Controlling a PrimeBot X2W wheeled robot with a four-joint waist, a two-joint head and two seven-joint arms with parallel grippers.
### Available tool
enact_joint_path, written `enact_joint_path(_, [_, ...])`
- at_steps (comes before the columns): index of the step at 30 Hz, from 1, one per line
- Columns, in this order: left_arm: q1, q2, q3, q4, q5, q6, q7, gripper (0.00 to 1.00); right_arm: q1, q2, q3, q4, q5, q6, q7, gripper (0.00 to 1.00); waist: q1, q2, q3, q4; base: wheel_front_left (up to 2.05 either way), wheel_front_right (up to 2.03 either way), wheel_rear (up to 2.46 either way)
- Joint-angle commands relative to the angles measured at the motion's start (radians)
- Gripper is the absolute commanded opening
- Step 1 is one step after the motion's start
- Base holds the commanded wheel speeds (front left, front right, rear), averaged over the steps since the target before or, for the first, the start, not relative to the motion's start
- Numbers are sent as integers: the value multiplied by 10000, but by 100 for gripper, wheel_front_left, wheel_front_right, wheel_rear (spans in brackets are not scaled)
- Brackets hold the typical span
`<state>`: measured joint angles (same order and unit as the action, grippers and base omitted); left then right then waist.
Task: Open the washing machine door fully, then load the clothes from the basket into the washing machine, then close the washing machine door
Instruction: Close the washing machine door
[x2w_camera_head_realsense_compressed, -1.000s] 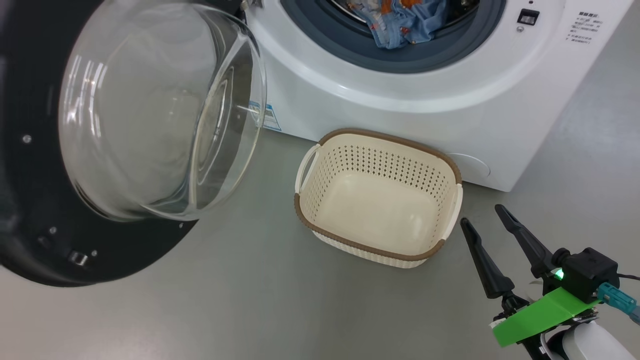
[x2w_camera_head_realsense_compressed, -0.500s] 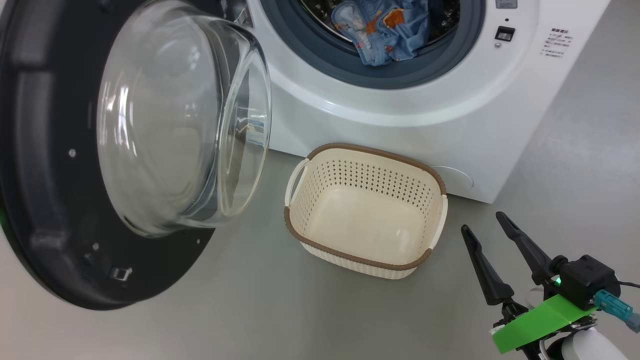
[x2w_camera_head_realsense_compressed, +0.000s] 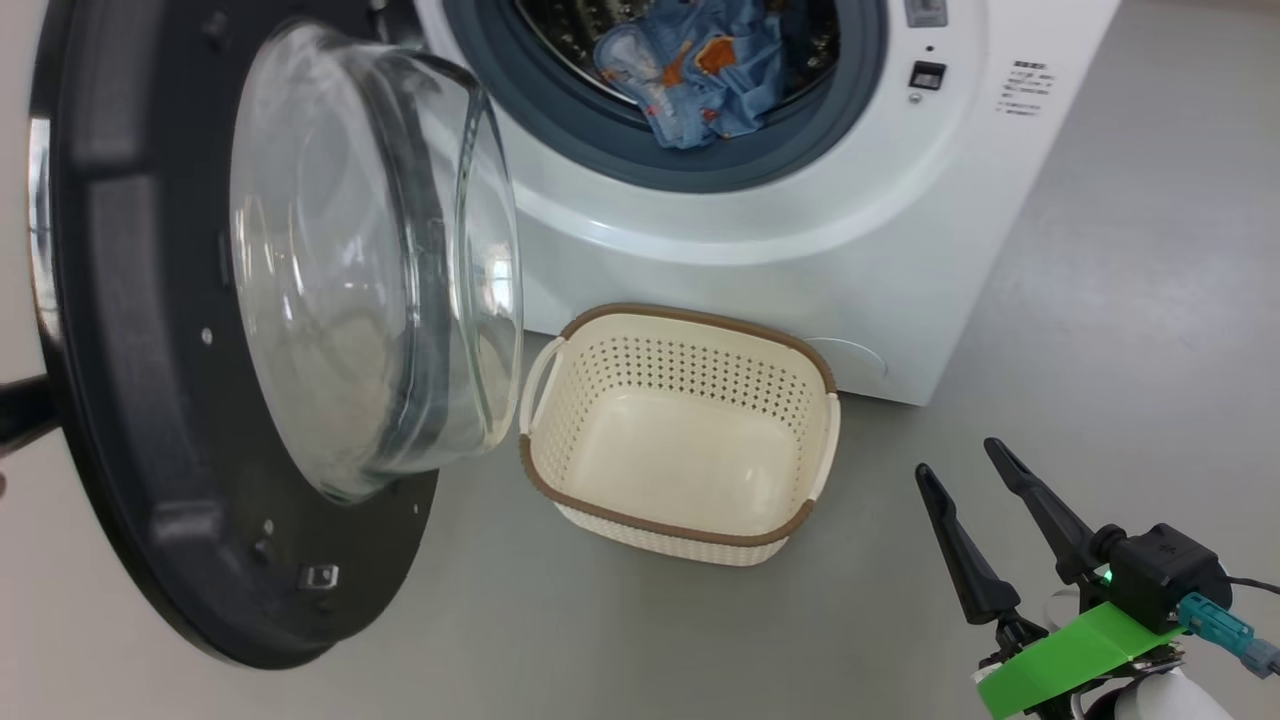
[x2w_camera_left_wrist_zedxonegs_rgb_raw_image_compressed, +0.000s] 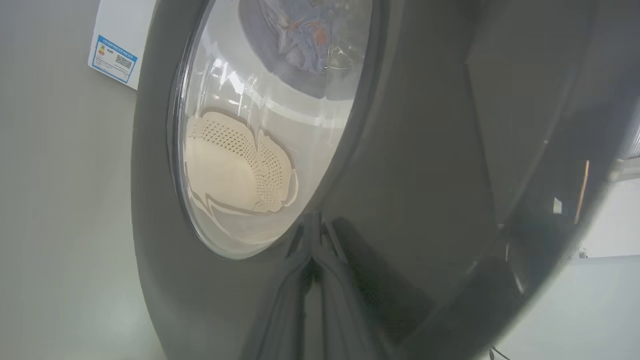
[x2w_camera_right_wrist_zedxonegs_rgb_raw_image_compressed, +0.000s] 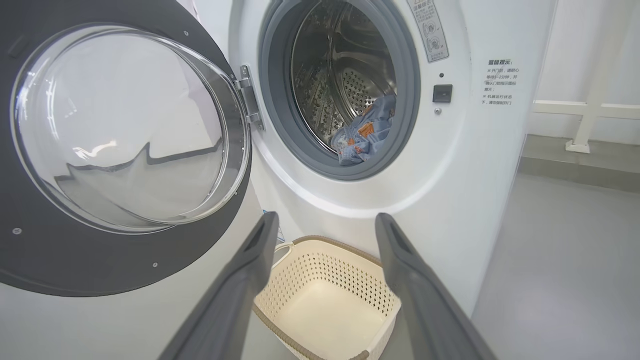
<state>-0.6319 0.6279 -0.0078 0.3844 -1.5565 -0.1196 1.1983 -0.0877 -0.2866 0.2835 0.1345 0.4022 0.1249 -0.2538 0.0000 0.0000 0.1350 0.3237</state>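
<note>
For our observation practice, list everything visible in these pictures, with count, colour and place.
washing machine: one, white, behind the basket
washing machine door: one, black rim, clear glass, open at left
clothes: one heap, light blue with orange print, in the drum
basket: one, cream with brown rim, empty, on the floor
label sticker: one, blue and white, on the machine's front
floor: one, grey, below
right gripper: one, dark, lower right, jaws apart
left gripper: one, dark, against the door's outer face
</note>
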Motion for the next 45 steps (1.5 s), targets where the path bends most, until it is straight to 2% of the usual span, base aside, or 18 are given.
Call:
enact_joint_path(1, [-159,415,267,-451,-21,-97,142,0,75,-57,94,-219,-88,58,-80,100,0,0,-72,-234,0,0,0])
enact_joint_path(12, [-220,62,82,-1085,68,-106,3,0,26,92,-39,-293,-101,58,-80,100,0,0,21,-1168,0,0,0])
enact_joint_path(27, [-730,-604,-235,-1401,430,-110,-707,0,-38,257,-245,-346,-90,58,-80,100,0,0,109,-2331,0,0,0])
enact_joint_path(45, [-971,-947,-454,-1030,1256,-111,-1966,0,141,442,-480,-402,-56,58,-80,100,0,0,41,-3927,0,0,0])
